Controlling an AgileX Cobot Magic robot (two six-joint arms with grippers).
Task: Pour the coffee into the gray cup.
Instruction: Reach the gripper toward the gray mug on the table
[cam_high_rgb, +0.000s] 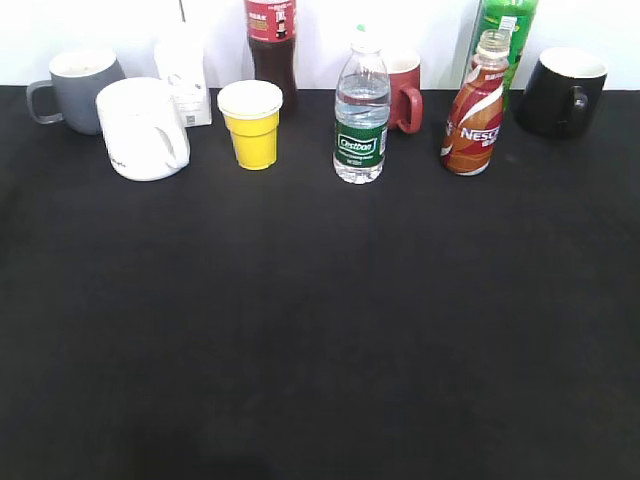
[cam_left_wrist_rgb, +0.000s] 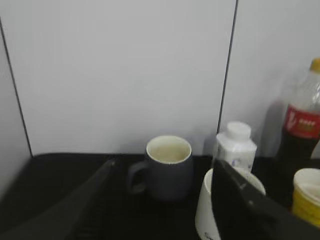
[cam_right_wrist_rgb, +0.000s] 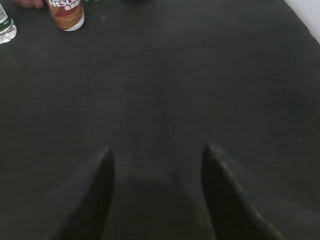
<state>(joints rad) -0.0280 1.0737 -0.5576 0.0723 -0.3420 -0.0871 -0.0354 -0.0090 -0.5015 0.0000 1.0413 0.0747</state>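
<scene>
The coffee bottle (cam_high_rgb: 477, 112), curvy brown and red with white lettering, stands upright at the back right with no cap showing; its base also shows in the right wrist view (cam_right_wrist_rgb: 66, 14). The gray cup (cam_high_rgb: 80, 90) stands upright at the back left, handle to the left. In the left wrist view the gray cup (cam_left_wrist_rgb: 169, 167) sits ahead between my open, empty left gripper's fingers (cam_left_wrist_rgb: 162, 167), apart from them. My right gripper (cam_right_wrist_rgb: 156, 152) is open and empty above bare cloth, well short of the bottle. Neither gripper shows in the exterior view.
Along the back stand a white mug (cam_high_rgb: 145, 128), a small white bottle (cam_high_rgb: 185, 80), a yellow cup (cam_high_rgb: 252, 124), a cola bottle (cam_high_rgb: 272, 45), a water bottle (cam_high_rgb: 361, 118), a red mug (cam_high_rgb: 405, 92), a green bottle (cam_high_rgb: 505, 30) and a black mug (cam_high_rgb: 560, 92). Black cloth (cam_high_rgb: 320, 330) covers the table.
</scene>
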